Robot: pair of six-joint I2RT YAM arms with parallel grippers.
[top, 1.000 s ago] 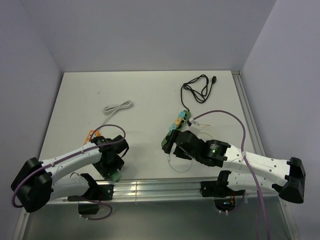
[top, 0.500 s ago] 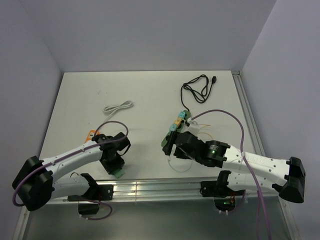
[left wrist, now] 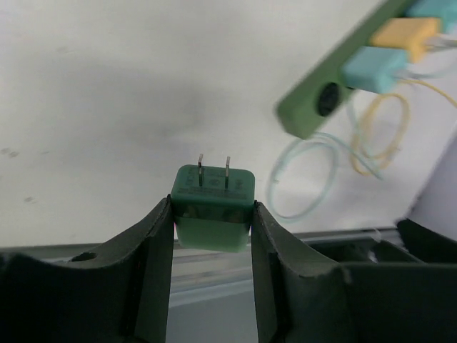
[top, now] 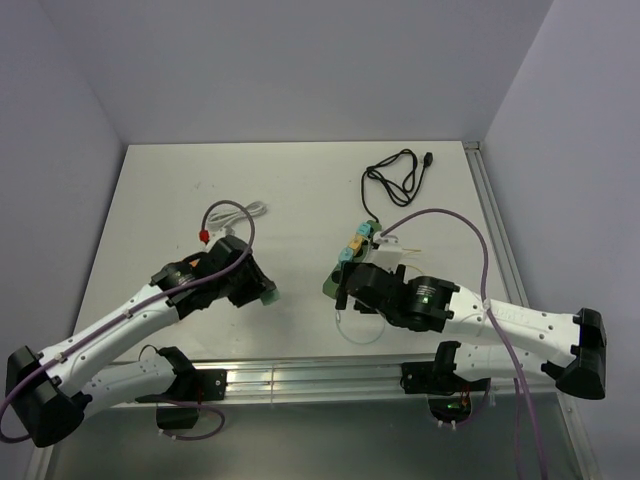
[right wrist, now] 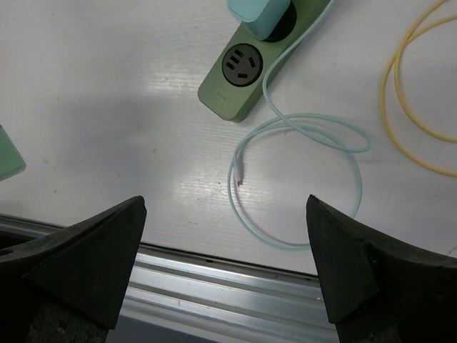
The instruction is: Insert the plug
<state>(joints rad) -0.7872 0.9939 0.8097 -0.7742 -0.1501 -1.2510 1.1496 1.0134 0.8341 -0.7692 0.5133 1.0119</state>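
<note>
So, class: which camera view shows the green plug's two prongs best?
Left wrist: the green plug sits close up in the left gripper, both prongs clear. Top external shows only a small green patch; right wrist shows only a pale corner.

white table (top: 160, 190), alu rail (top: 300, 378) nr edge; pale lavender walls (top: 300, 60)
</note>
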